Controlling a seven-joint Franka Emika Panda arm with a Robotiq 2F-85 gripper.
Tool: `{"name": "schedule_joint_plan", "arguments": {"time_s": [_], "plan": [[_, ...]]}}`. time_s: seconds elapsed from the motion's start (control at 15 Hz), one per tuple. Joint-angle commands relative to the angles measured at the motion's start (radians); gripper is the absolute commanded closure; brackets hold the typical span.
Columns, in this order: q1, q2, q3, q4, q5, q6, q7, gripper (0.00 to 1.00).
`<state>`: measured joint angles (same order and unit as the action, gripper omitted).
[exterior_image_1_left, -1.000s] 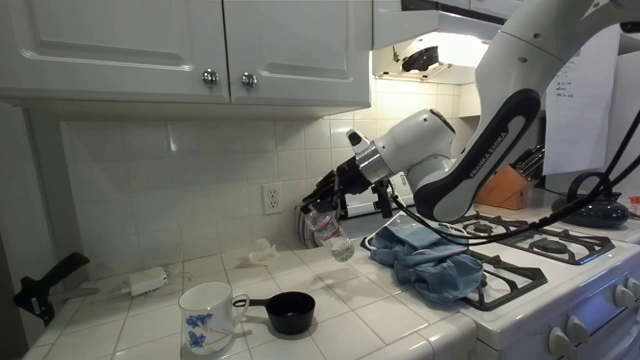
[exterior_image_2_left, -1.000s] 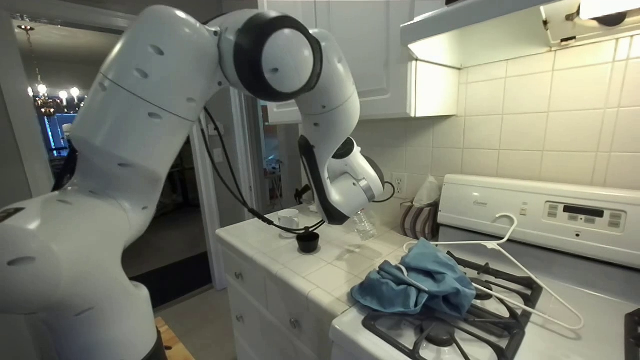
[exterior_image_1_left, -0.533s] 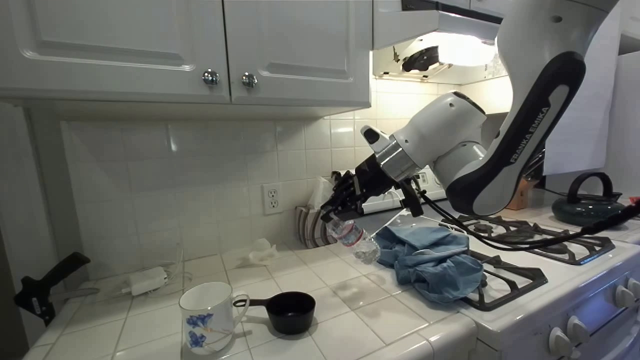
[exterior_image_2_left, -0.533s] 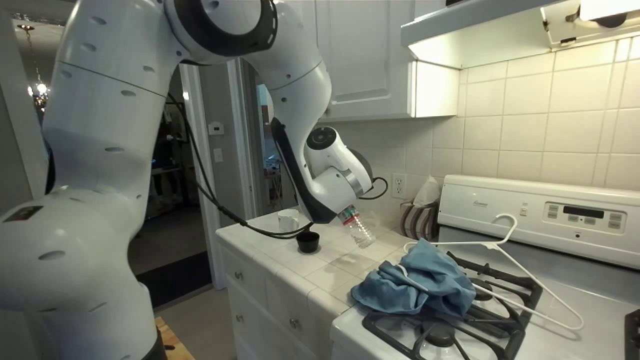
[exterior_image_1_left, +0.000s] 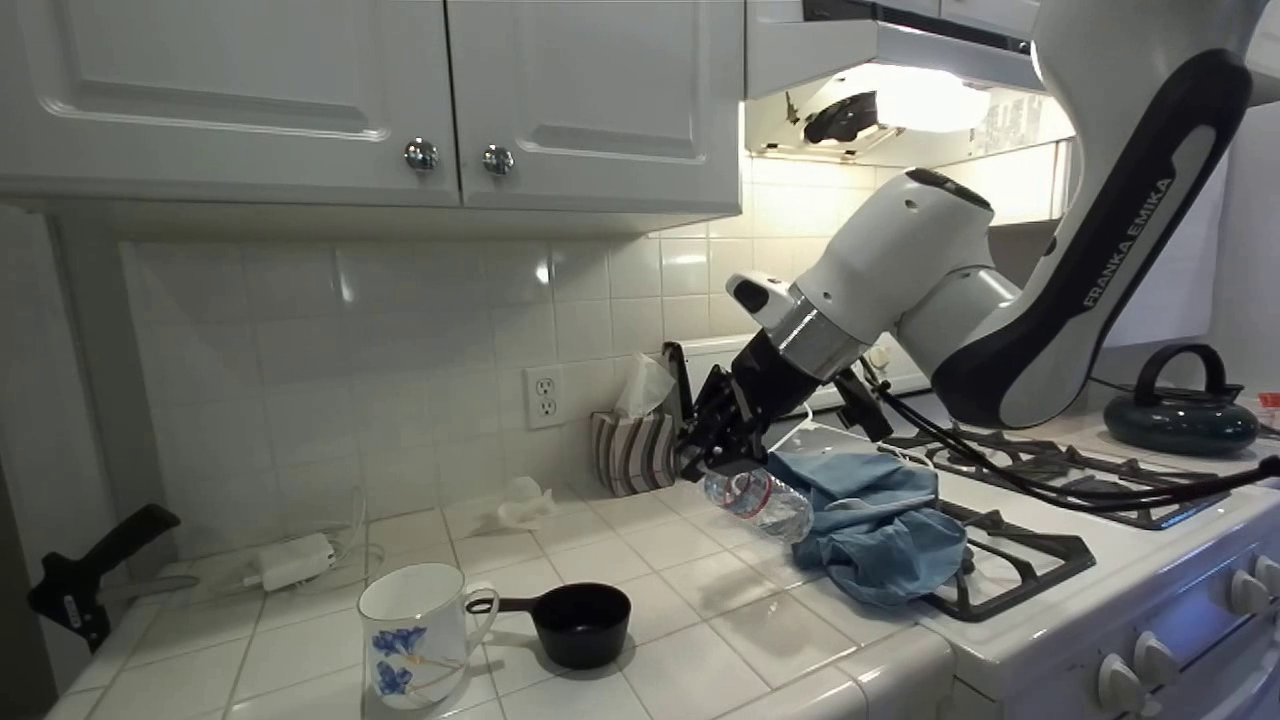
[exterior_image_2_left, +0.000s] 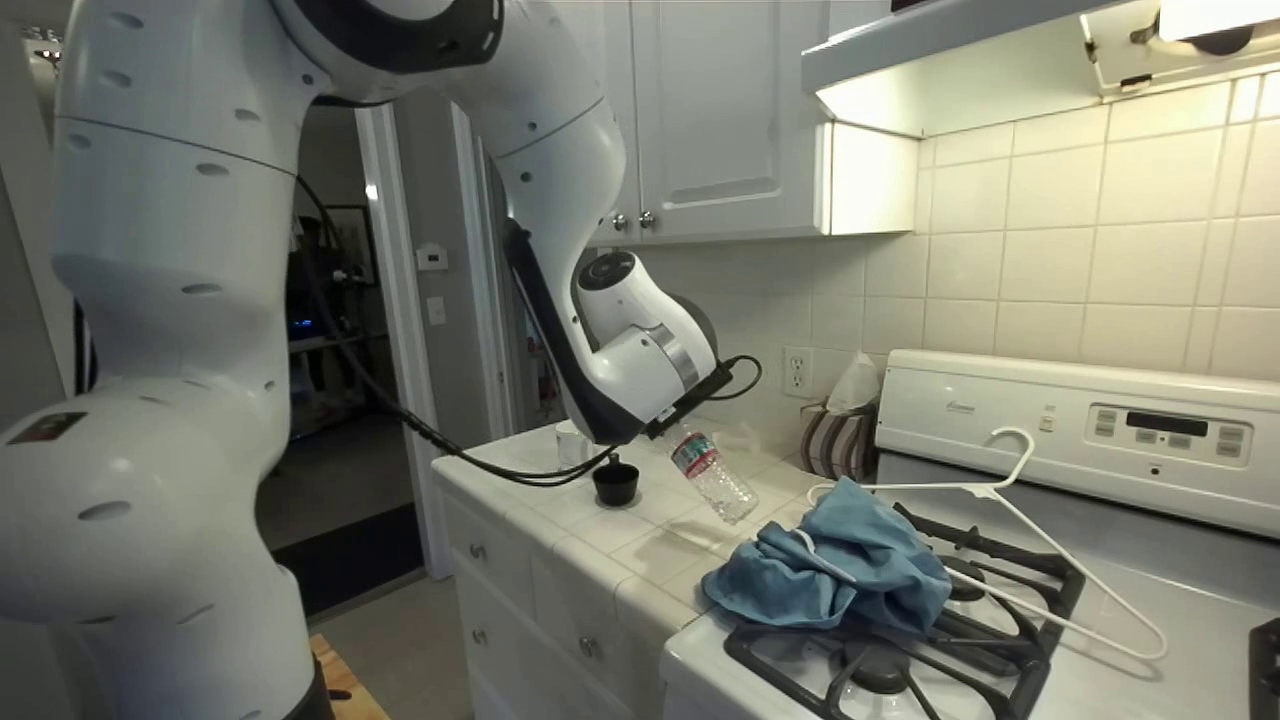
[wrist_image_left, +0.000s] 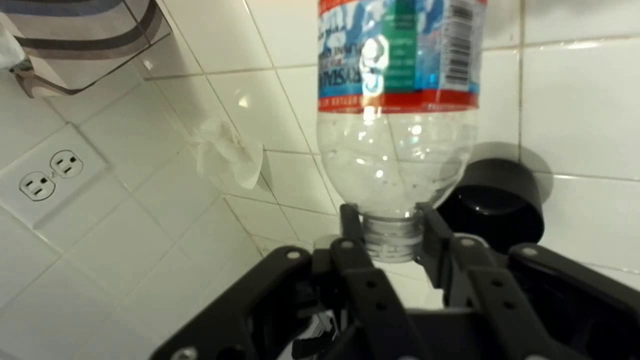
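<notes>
My gripper (exterior_image_1_left: 712, 455) is shut on the neck of a clear plastic bottle (exterior_image_1_left: 768, 502) with a red, blue and green label. In the wrist view the two fingertips (wrist_image_left: 388, 220) press on either side of the uncapped neck, and the bottle body (wrist_image_left: 395, 145) extends away from them. The bottle also shows in an exterior view (exterior_image_2_left: 715, 478). It is tilted, neck up and base low, over the white tiled counter (exterior_image_1_left: 690, 640). Its base overlaps a crumpled blue cloth (exterior_image_1_left: 870, 540) in one picture; I cannot tell whether they touch. The cloth lies at the stove's edge (exterior_image_2_left: 840, 570).
A white flowered mug (exterior_image_1_left: 412, 640) and a black measuring cup (exterior_image_1_left: 583, 630) stand on the counter. A striped tissue box (exterior_image_1_left: 632, 455) and crumpled tissue (exterior_image_1_left: 525, 505) are by the wall. A white hanger (exterior_image_2_left: 985, 490) lies on the stove. A dark kettle (exterior_image_1_left: 1180, 415) stands beyond.
The arm has moved towards the stove, carrying the bottle with it. The bottle has tilted further and its base is nearer the blue cloth. The tissue box has come into fuller view.
</notes>
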<state>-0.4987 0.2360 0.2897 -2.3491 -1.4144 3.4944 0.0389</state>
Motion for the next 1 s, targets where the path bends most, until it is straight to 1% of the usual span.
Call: {"name": "schedule_joint_plan", "arguments": {"time_s": [0.0, 0.2, 0.27, 0.33, 0.47, 0.53, 0.6, 0.73, 0.87, 0.93], "plan": [[0.021, -0.077, 0.009, -0.039, -0.058, -0.136, 0.013, 0.92], [0.029, -0.072, 0.024, -0.032, -0.063, -0.195, -0.006, 0.92], [0.168, -0.081, -0.111, -0.041, 0.028, -0.172, -0.08, 0.92], [0.185, -0.082, -0.127, -0.037, 0.04, -0.167, -0.091, 0.92], [0.237, -0.076, -0.186, -0.037, 0.075, -0.122, -0.126, 0.92], [0.264, -0.047, -0.207, -0.029, 0.098, -0.134, -0.134, 0.92], [0.283, -0.047, -0.224, -0.029, 0.11, -0.133, -0.142, 0.68], [0.302, -0.043, -0.241, -0.029, 0.127, -0.136, -0.148, 0.68], [0.305, -0.041, -0.244, -0.029, 0.127, -0.136, -0.149, 0.68], [0.305, -0.041, -0.244, -0.029, 0.127, -0.136, -0.149, 0.92]]}}
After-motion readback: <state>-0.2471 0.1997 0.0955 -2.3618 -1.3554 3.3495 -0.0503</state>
